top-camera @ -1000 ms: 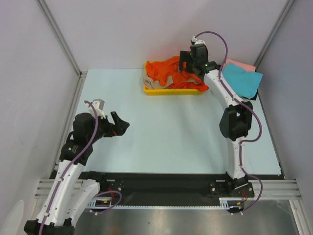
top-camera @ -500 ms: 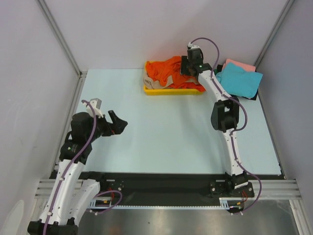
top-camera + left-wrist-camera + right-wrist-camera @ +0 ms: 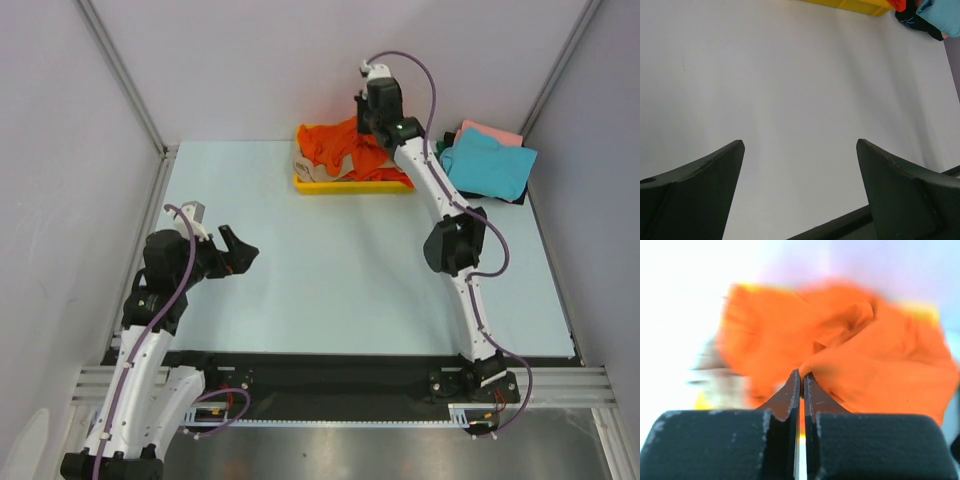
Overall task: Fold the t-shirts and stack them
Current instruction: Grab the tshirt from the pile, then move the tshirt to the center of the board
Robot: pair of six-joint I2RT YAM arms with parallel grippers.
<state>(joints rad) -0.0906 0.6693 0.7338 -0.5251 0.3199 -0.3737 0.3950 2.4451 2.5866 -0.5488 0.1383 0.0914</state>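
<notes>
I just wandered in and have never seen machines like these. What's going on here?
Two robot arms are working on a pile of laundry. The right claw is shut on a fold of the orange t-shirt, which lies crumpled in the yellow tray at the far side of the table, over a beige cloth. The left claw hangs open above the table, holding nothing. A teal t-shirt lies on a pink t-shirt in the far right corner.

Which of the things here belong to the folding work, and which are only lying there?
Belong to the job: orange shirt, beige shirt, teal shirt, pink shirt.
Only lying there: yellow tray, under the orange and beige shirts.
</notes>
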